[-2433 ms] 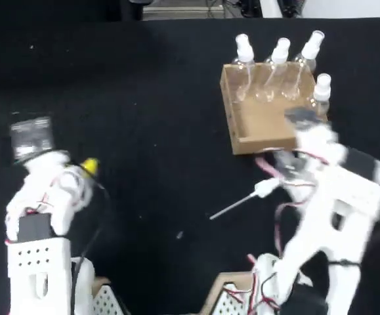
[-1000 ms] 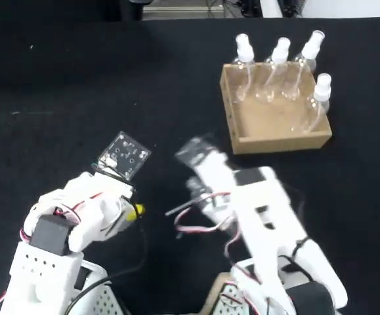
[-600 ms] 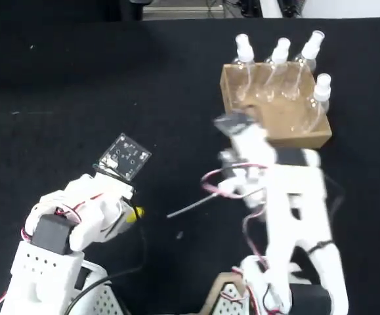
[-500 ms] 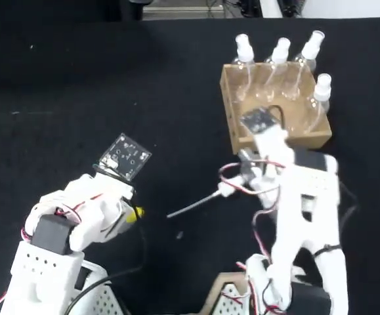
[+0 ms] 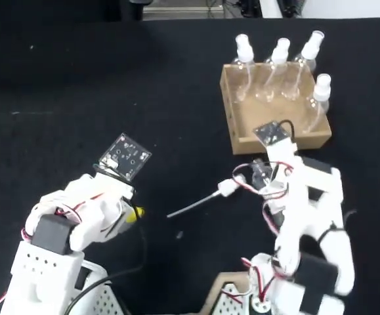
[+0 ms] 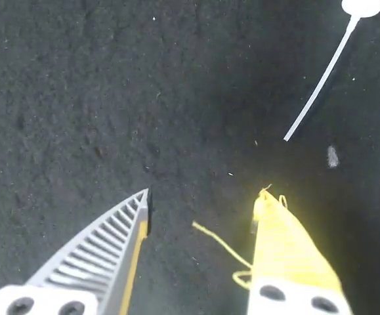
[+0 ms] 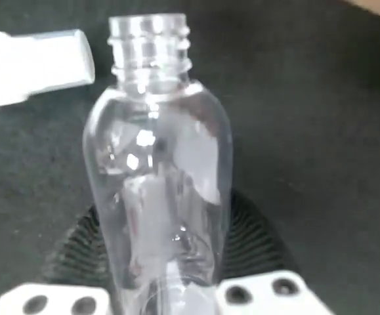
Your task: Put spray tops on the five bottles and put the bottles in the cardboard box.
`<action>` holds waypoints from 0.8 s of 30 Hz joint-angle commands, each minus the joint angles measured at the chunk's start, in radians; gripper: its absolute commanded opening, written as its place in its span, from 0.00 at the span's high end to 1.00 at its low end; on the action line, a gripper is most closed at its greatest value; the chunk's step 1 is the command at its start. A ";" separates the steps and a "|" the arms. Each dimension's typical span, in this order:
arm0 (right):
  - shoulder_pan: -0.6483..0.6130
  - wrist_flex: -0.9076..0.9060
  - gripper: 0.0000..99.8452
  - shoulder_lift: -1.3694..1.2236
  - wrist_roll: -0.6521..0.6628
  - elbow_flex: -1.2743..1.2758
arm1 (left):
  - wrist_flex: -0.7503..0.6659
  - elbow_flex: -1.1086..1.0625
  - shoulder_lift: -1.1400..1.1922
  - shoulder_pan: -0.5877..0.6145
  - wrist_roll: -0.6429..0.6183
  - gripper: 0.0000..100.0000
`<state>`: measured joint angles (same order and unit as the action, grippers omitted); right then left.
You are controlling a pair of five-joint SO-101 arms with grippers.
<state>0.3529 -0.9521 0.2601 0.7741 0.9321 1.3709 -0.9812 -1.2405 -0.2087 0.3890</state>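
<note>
Black counter (image 5: 78, 79), two white arms at the near edge.
Cardboard box (image 5: 268, 141) sits at the far right of the counter. Four bottles with spray tops (image 5: 276, 65) are already inside: three along the far wall, one by the right wall.
Right arm is just in front of the box. Right pincer (image 7: 167, 223) is clenched on the fifth bottle (image 7: 157, 151), gripping low on the body. It's clear, and the threaded neck is open with no top on it.
Left arm is at near left. Left pincer (image 6: 203, 200) is released, with both fingers spread over bare counter and nothing between them.
The loose spray top (image 5: 226, 189) lies flat on the counter just beside the held bottle's neck, not on it. Its thin tube points toward the left pincer, and the tube end stays apart from that pincer.
</note>
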 commanded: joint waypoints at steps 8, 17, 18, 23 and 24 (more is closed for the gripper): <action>-0.189 0.037 0.99 -0.116 0.003 -0.076 | 0.028 0.012 -0.011 0.012 0.005 0.76; -0.508 -0.064 0.99 -0.116 -0.152 -0.074 | 0.061 0.018 -0.012 0.012 0.005 0.76; -0.548 -0.064 0.99 -0.116 -0.172 -0.071 | 0.060 0.018 -0.012 0.012 0.005 0.76; -0.712 -0.129 0.99 -0.110 -0.241 -0.087 | 0.026 0.007 -0.003 0.012 -0.002 0.76; -0.730 -0.141 0.99 -0.097 -0.258 -0.091 | 0.015 0.004 -0.002 0.012 -0.002 0.76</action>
<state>-0.2915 -1.0503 0.1496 0.5547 0.8846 1.4170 -0.9812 -1.2390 -0.2087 0.3890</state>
